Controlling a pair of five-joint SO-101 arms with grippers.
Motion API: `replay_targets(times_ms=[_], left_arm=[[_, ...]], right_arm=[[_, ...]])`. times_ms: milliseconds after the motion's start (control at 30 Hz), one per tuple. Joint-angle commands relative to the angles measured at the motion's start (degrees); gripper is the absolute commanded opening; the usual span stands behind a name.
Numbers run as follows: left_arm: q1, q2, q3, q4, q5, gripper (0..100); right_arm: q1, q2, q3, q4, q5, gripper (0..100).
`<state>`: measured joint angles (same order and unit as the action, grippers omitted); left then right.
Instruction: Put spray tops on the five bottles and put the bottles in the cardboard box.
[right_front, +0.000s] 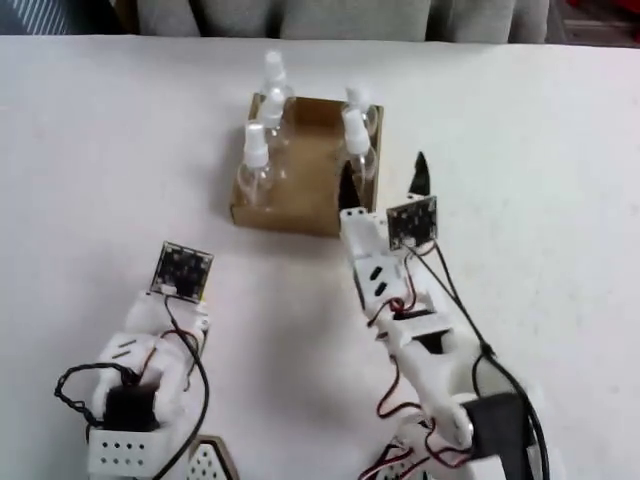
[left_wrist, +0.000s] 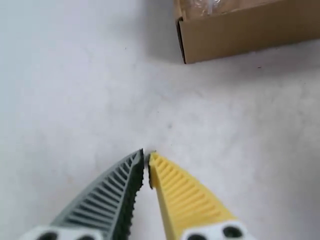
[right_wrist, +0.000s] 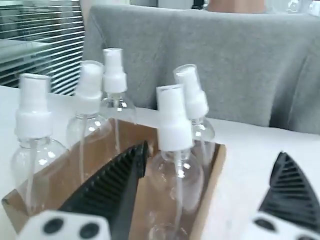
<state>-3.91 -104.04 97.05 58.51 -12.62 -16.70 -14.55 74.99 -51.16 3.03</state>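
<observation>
**High view.** Cardboard box (right_front: 300, 205) on the white table (right_front: 100, 150), toward the far side. Inside it, five clear bottles (right_front: 256, 172), all upright and each fitted with a white spray top (right_front: 256, 140): three in a row along one side wall, two along the opposite wall. Right gripper (right_front: 384, 180) at the box's near corner, spread wide and holding nothing. One black finger over the box wall beside the nearest bottle of the pair, the other outside the box above bare table. Left arm (right_front: 150, 350) drawn back near the front edge, well apart from the box.

**Left wrist view.** Left gripper (left_wrist: 146, 159) low over bare table, its grey and yellow fingers brought together tip to tip with nothing between them. One corner of the cardboard box (left_wrist: 240, 35) ahead, apart from the fingertips.

**Right wrist view.** Right gripper (right_wrist: 212, 152) wide apart and empty, facing the cardboard box (right_wrist: 207, 200). One finger in front of the box's open top, the other beyond the side wall. All five bottles (right_wrist: 175, 172) standing in the box with spray tops (right_wrist: 171, 117) on. Grey upholstery (right_wrist: 240, 60) behind the table.
</observation>
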Motion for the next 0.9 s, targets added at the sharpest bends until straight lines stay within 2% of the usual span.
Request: replay_targets(times_ms=[0,333,567,667,833,867], left_arm=[[-0.66,-0.40,-0.09,0.35,-0.53,2],[-0.66,-0.40,-0.09,0.35,-0.53,2],[-0.66,-0.40,-0.09,0.35,-0.53,2],[-0.66,-0.40,-0.09,0.35,-0.53,2],[-0.66,-0.40,-0.09,0.35,-0.53,2],[-0.66,-0.40,-0.09,0.35,-0.53,2]], right_arm=[[3.03,-5.58,-0.26,6.46,0.09,32.7],[5.58,-20.70,-0.09,31.16,-0.18,32.6],[9.01,-28.00,0.00,44.09,-3.96,31.7],[10.51,-30.81,0.00,49.63,-3.96,23.8],[11.65,-36.70,0.00,57.80,-3.96,1.6],[12.00,-37.85,0.00,59.38,-3.96,1.2]])
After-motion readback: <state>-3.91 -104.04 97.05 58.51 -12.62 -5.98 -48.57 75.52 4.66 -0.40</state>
